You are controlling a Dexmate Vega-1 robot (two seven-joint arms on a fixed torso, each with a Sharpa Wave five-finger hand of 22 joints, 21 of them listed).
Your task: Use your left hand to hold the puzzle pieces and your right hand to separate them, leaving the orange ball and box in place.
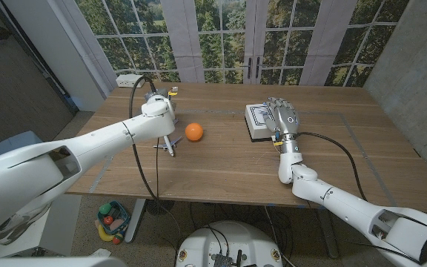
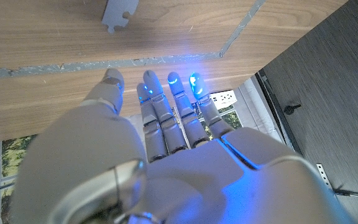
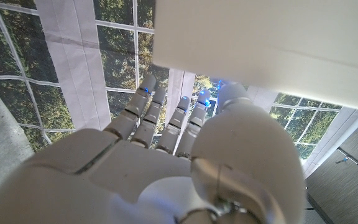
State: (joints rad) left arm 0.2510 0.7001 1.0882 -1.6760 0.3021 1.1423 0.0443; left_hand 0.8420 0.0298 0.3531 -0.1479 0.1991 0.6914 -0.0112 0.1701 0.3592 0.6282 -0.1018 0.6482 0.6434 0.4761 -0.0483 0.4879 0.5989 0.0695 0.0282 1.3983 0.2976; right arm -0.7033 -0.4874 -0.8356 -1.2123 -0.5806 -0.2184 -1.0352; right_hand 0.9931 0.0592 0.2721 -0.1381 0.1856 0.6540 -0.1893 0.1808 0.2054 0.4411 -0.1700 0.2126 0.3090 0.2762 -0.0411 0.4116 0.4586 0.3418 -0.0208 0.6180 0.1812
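Barely begun: grey interlocked puzzle pieces ungrasped, left of round orange ball; left hand and right hand empty, fingers extended.

Your white left hand reaches over the wooden bench with its fingers straight and close together, tips glowing blue — they hold nothing. Beyond the fingertips lies a grey flat puzzle piece on the bench — apart from the hand.

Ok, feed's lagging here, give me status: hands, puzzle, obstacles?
Left hand open, holding nothing. Right hand open, over the box. Puzzle pieces on table, untouched. Orange ball beside them.
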